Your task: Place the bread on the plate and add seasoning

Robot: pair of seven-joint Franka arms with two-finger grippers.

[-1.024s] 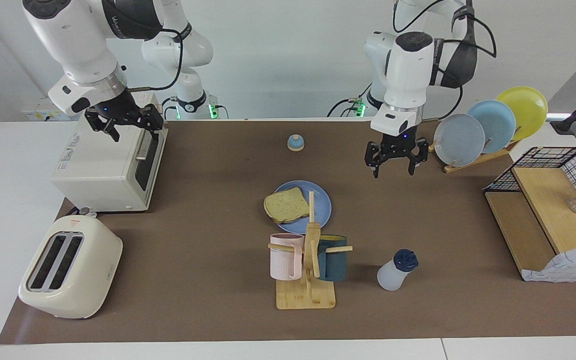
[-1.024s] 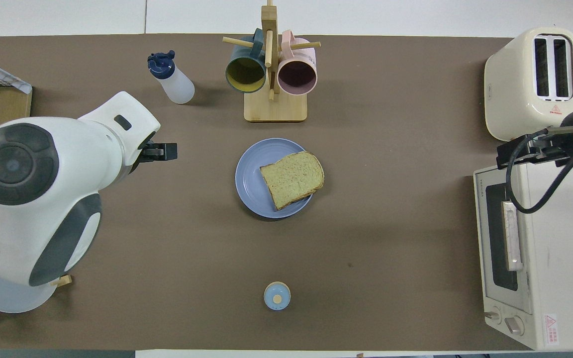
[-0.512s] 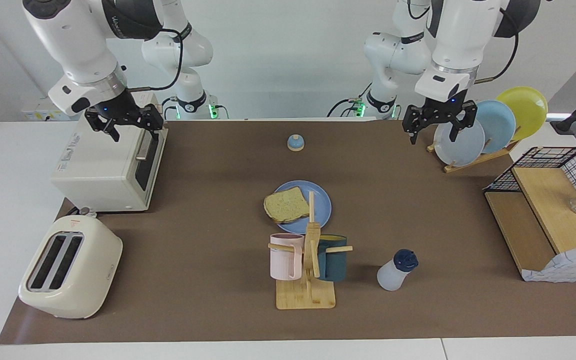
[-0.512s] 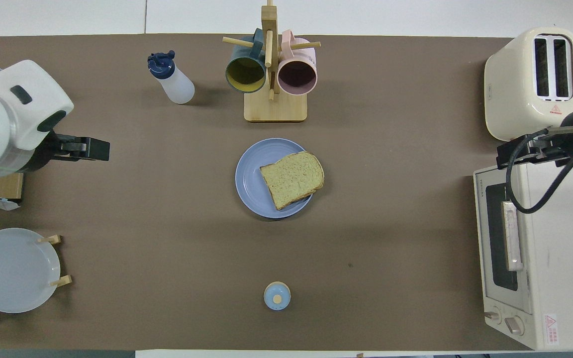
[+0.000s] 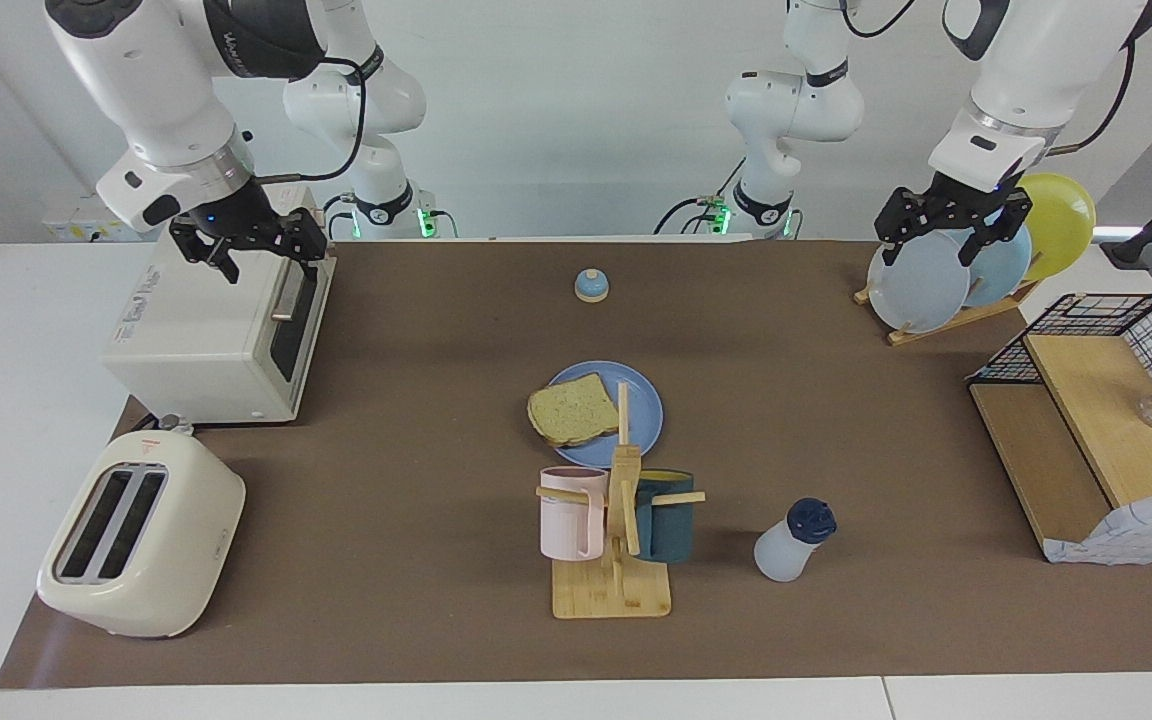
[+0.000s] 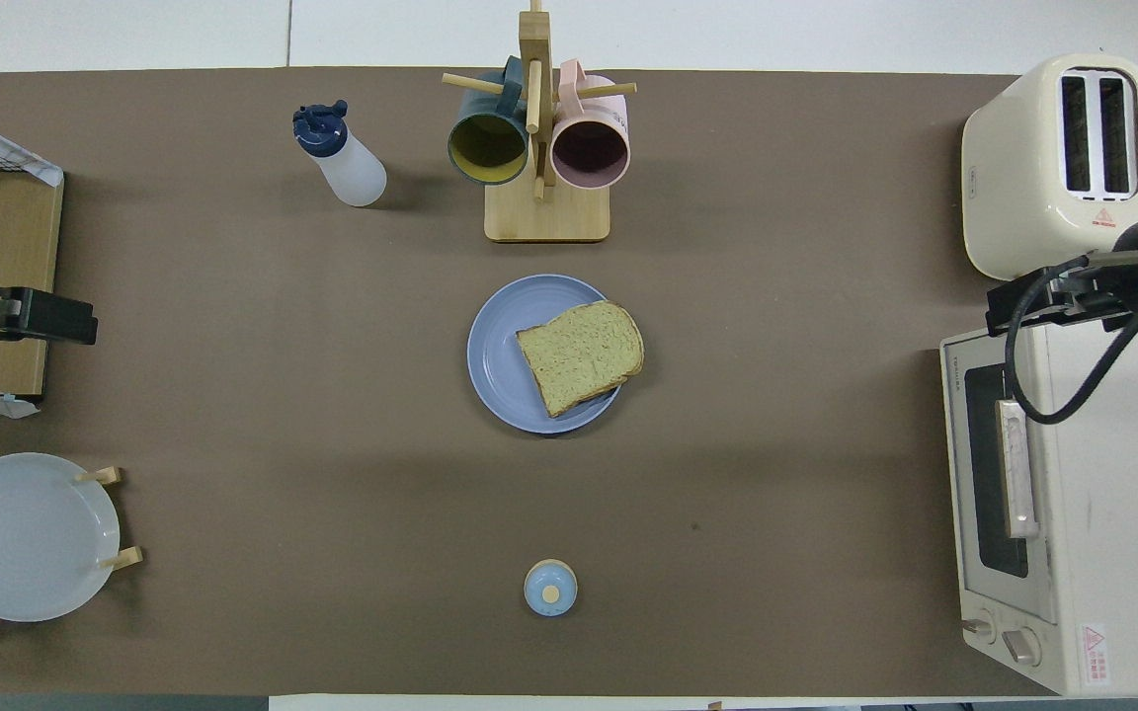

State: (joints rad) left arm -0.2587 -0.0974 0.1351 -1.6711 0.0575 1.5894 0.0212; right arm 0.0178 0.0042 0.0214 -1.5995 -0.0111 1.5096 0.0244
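The bread point(image 5: 573, 410) lies on the medium-blue plate point(image 5: 642, 412) at the middle of the mat, and its edge overhangs the rim toward the right arm's end; it also shows in the overhead view point(image 6: 581, 355) on the plate point(image 6: 495, 346). The seasoning bottle point(image 5: 794, 542) point(image 6: 340, 158) stands farther from the robots, beside the mug tree, untouched. My left gripper point(image 5: 936, 250) point(image 6: 36, 316) is open and empty, raised near the shelf. My right gripper point(image 5: 271, 262) point(image 6: 1048, 301) is open and empty, waiting over the toaster oven.
A wooden mug tree point(image 5: 616, 520) with two mugs stands just farther than the plate. A bell point(image 5: 591, 286) sits nearer to the robots. A toaster oven point(image 5: 216, 330) and toaster point(image 5: 141, 535) are at the right arm's end. A plate rack point(image 5: 918, 280) and shelf point(image 5: 1096, 420) are at the left arm's end.
My left gripper has risen and swung away from the mat near the plate toward the shelf at its own end. The right arm has not moved.
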